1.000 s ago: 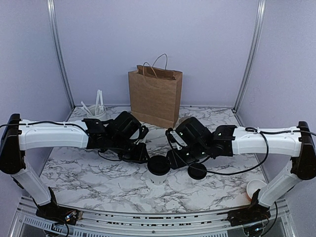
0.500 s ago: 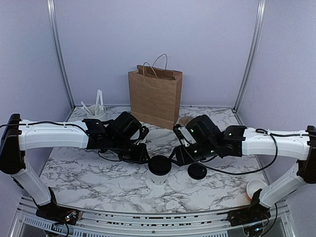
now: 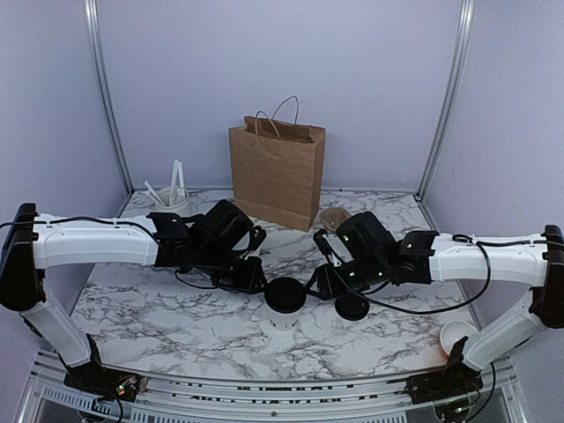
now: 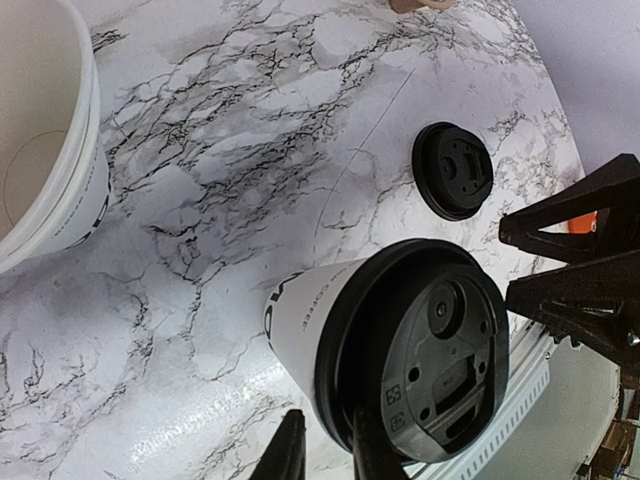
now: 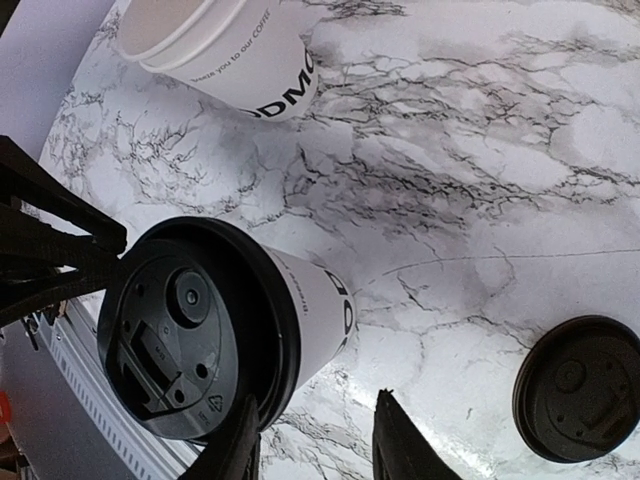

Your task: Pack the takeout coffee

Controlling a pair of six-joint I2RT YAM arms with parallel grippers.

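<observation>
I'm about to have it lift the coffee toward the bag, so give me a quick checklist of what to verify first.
1. Lid seated on the takeout coffee: ok.
2. Left claw pinching the lid's rim: ok, it looks so.
3. Right claw open beside the cup: ok; whether a finger touches the lid, cannot tell.
4. Paper bag upright at the back: ok; how wide its mouth is, cannot tell.
5. Loose lid apart from the cup: ok.
</observation>
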